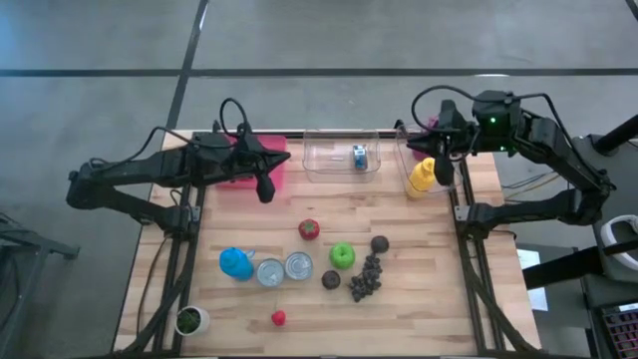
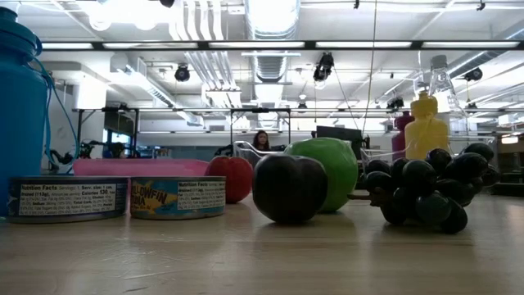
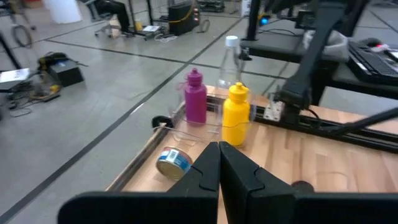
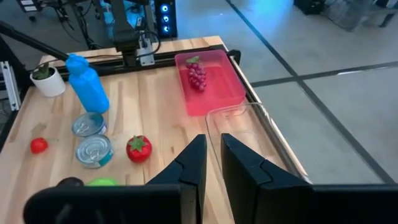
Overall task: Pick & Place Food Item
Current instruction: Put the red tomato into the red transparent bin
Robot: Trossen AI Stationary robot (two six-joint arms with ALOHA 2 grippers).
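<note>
Several food items lie loose on the near half of the table (image 1: 419,299): a tomato (image 1: 309,229), a green apple (image 1: 342,255), a dark plum (image 1: 331,280), a second dark round fruit (image 1: 380,243) and a bunch of dark grapes (image 1: 367,279) sit close together right of centre. A small red fruit (image 1: 278,318) lies alone nearer the front edge. Two tins (image 1: 270,272) stand side by side just left of the plum, with a blue bottle (image 1: 235,263) on their left and a little potted plant (image 1: 189,320) at the near left corner.

Along the far edge, a pink tray (image 1: 284,150) on the left holds a small bunch of red grapes (image 4: 198,76). A clear box (image 1: 324,165) in the middle has one tin (image 1: 359,157) inside it. A yellow bottle (image 1: 420,179) stands upright just right of the box, and the left wrist view shows a pink bottle (image 3: 195,97) and a clear bottle (image 3: 230,62) beside it.

The left tool (image 1: 265,187) hangs above the right end of the pink tray, its fingers clenched together on nothing. The right tool (image 1: 442,172) hangs by the yellow bottle at the far right, fingers empty and parted by only a thin slit, so it is shut on nothing. Neither tool touches any food.
</note>
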